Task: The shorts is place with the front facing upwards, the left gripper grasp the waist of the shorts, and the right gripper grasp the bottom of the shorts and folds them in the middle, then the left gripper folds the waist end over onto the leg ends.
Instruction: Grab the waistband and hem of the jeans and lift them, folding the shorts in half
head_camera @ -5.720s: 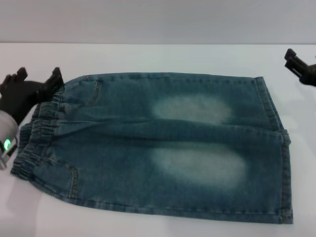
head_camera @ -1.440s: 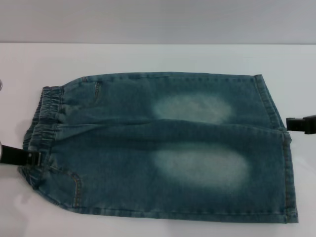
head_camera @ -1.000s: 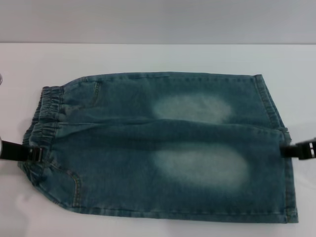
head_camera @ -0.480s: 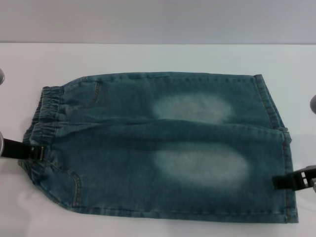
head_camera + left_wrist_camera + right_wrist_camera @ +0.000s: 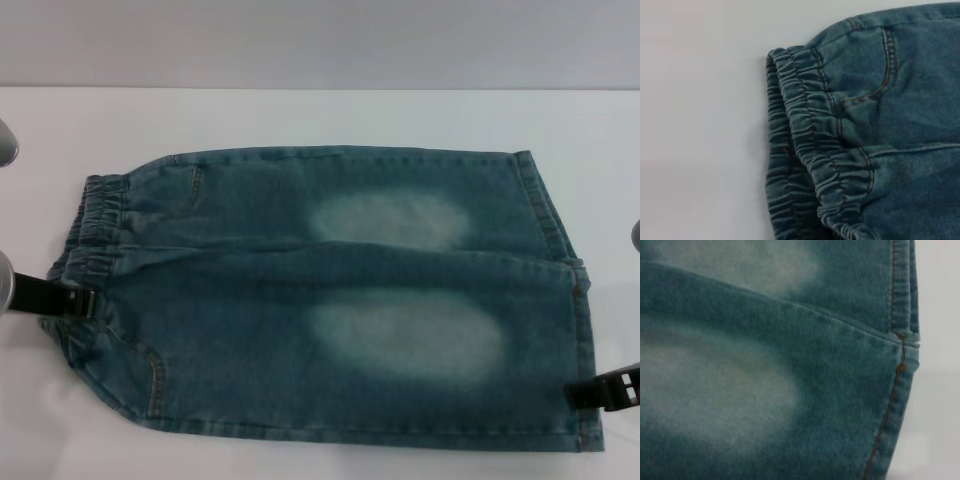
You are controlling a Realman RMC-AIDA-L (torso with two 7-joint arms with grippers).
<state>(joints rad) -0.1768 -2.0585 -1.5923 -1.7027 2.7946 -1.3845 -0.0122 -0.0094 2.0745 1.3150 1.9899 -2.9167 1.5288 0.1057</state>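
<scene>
Shorts (image 5: 330, 300) flat on bench (image 5: 300, 115). Left tool (image 5: 55, 298) at waist (image 5: 85, 250), right tool (image 5: 605, 392) at leg ends (image 5: 580, 350); grip state unclear. Grasping step; next, pinch edges.

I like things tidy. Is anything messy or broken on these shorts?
Nothing looks broken or spilled. The shorts lie flat, front up. The waist is puckered, which is just its elastic. The left gripper sits at the waist edge and the right gripper at the leg ends.
</scene>
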